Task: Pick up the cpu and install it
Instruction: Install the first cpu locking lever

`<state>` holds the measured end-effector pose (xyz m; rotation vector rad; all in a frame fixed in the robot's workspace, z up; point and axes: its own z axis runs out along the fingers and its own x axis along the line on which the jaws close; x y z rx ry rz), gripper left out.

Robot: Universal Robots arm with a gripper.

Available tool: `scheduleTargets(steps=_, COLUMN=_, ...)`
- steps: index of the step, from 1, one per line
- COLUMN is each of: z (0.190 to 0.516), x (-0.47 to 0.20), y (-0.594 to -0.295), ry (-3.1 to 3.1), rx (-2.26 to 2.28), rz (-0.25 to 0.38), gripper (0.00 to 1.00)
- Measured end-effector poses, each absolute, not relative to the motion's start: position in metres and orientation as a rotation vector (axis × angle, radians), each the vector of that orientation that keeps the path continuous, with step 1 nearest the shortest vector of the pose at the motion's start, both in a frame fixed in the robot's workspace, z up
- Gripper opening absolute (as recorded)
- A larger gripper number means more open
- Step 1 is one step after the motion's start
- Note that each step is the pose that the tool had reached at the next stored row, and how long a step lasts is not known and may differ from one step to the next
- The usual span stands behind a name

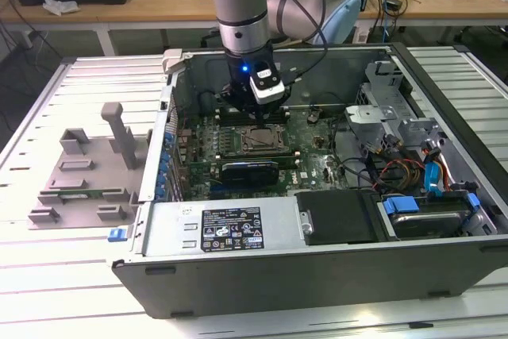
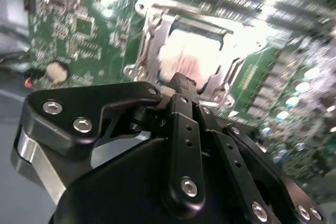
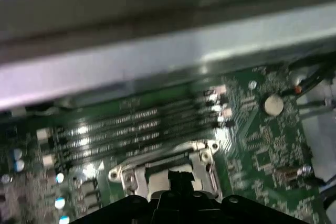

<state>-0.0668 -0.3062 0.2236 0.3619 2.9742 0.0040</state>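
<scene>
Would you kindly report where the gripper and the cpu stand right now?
Gripper inside the open computer case, fingers closed, just above the socket. Cpu seated in the socket frame. Nothing lying across it.

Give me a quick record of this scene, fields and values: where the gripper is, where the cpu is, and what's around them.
gripper: inside the open computer case, just above the socket, fingers together
cpu: lying in the metal socket frame on the motherboard
held: nothing seen between the fingers
grey plastic tray: on the table at the exterior view's left
</scene>
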Motion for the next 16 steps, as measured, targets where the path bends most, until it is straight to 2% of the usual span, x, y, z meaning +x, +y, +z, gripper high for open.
scheduleTargets(steps=2, z=0.2236, x=-0.0668, y=-0.3066, ry=2.980, rx=0.361, rz=-0.017, gripper=0.11)
scheduleTargets(steps=16, z=0.2218, x=-0.0652, y=-0.3066, ry=3.048, rx=0.083, rz=-0.003, gripper=0.11)
